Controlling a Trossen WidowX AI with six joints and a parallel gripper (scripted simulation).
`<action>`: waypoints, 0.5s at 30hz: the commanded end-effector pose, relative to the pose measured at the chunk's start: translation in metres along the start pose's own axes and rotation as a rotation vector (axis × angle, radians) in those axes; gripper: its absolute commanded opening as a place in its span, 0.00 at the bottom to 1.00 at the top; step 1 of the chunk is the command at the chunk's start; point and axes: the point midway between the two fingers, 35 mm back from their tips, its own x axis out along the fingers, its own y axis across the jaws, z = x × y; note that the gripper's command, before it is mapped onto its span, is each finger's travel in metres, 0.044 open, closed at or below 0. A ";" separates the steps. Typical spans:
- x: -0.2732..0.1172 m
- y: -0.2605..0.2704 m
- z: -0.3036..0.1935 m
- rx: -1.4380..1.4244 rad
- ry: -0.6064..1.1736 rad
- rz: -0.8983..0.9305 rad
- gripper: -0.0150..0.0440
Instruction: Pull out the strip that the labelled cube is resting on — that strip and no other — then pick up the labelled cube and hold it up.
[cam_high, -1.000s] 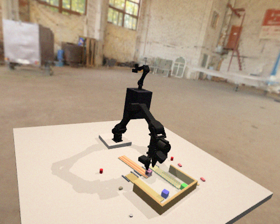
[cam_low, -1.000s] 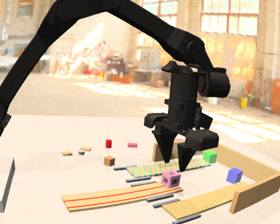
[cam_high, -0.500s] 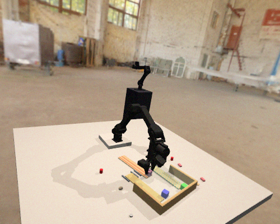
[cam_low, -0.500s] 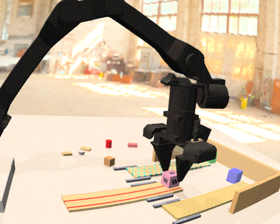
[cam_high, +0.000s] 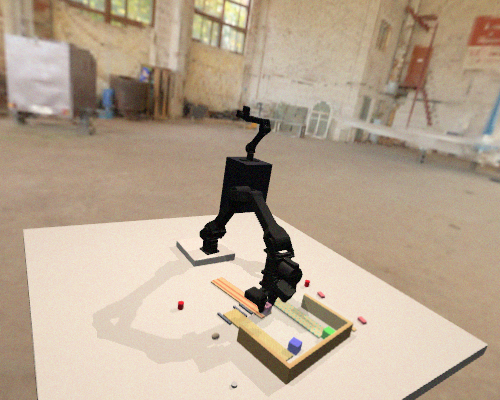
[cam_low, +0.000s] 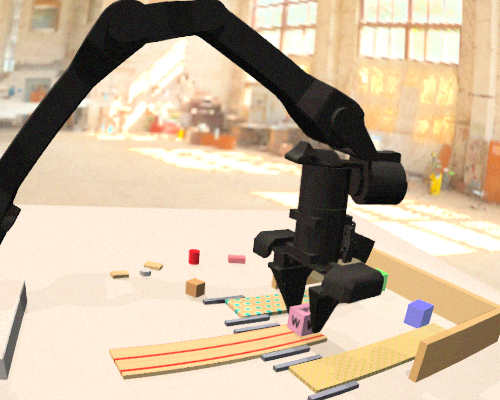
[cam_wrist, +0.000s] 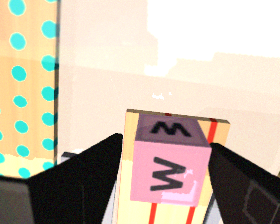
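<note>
The pink cube (cam_high: 268, 309) (cam_low: 300, 321) (cam_wrist: 170, 175) marked W rests on the end of the red-striped strip (cam_high: 232, 291) (cam_low: 200, 354) (cam_wrist: 172, 215), the end nearest the walled frame. My gripper (cam_high: 267, 306) (cam_low: 302, 320) (cam_wrist: 165, 146) is down around the cube, partly open, one finger on each side. In the wrist view the right finger is right beside the cube, and a narrow gap shows at the left finger. The dotted strip (cam_high: 300, 317) (cam_low: 260, 304) (cam_wrist: 35, 90) and the yellow lattice strip (cam_high: 260, 336) (cam_low: 360, 360) lie on either side.
A wooden wall (cam_high: 265, 352) (cam_low: 460, 345) surrounds the far ends of the strips. A green cube (cam_high: 328, 331) (cam_low: 384, 280) and a blue cube (cam_high: 295, 345) (cam_low: 419, 313) are near it. Low dark rails (cam_low: 285, 353) flank the strips. A brown cube (cam_low: 195, 287) stands beyond the dotted strip.
</note>
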 end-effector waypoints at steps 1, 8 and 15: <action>0.000 0.000 0.000 0.000 -0.001 0.000 0.50; 0.000 0.000 0.000 0.000 -0.001 0.000 0.39; -0.014 0.004 -0.015 0.000 0.002 0.000 0.25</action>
